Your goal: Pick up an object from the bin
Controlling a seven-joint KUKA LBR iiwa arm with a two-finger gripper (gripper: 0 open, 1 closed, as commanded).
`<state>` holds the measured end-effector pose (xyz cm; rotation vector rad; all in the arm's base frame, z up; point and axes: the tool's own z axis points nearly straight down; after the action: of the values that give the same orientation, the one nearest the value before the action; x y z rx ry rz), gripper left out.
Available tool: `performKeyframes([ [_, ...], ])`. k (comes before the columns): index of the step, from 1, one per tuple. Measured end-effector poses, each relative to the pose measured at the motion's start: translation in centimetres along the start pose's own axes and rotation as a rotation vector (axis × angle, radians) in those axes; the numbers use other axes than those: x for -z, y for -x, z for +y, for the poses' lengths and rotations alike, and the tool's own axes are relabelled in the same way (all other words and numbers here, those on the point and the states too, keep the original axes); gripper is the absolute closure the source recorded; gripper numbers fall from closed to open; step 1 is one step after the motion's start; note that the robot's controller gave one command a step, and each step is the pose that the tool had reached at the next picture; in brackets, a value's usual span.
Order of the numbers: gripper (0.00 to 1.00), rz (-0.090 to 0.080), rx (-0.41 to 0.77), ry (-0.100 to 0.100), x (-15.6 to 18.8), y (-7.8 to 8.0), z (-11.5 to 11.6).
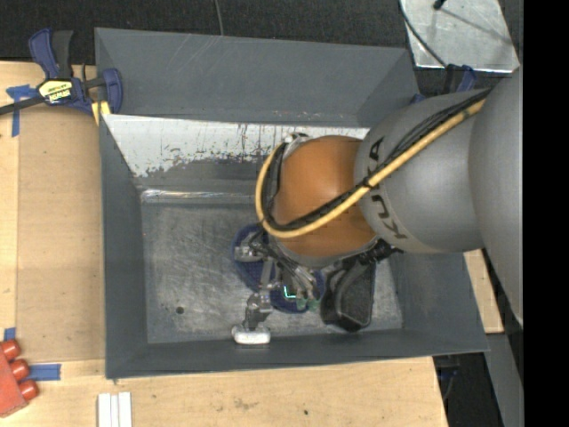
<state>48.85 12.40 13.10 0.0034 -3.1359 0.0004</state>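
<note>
Claw [277, 294] low near 6 o'clock of bin [124, 238], spread or pressed together I cannot tell, blue thing [247, 245] touching its 10 o'clock side, black lump [351, 302] at 3; my worry: closing half-blind may shove both aside.

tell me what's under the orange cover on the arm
Below the orange cover the gripper hangs over the bin floor, beside a blue thing and a black object. Whatever lies directly beneath the cover is hidden.
</note>
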Motion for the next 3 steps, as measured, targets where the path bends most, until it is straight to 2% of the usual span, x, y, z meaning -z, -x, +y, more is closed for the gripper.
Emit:
performKeyframes([
  [1, 0.00, -0.022, 0.007, 0.008, -5.54, 8.29, -7.89],
  [2, 1.00, -0.048, 0.008, 0.010, -4.75, 8.81, -7.51],
  [3, 0.00, -0.024, 0.011, 0.007, -5.35, 8.16, -7.57],
])
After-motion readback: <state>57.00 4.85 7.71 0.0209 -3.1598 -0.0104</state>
